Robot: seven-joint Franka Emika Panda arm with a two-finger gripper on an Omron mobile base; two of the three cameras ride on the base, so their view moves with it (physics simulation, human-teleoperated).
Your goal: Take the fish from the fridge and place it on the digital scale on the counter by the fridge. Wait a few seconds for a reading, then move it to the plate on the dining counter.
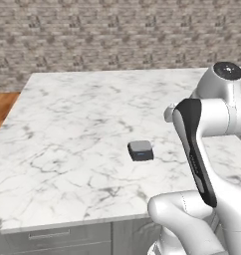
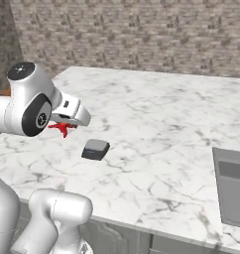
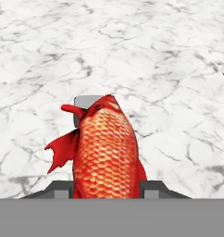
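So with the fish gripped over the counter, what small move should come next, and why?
Probably carry the fish forward and lower it toward the scale. The gripper is shut on the fish, and in the hand view the scale peeks out just behind it, so it is not yet set down.

Red-orange fish (image 3: 104,152) clamped between the hand (image 3: 106,187) fingertips, held up short of the digital scale (image 3: 86,102) on marble counter (image 3: 169,69).

- digital scale (image 1: 141,150) sitting alone mid counter (image 1: 67,129), marble lying bare on all sides
- sink (image 2: 232,188) taking up right front corner
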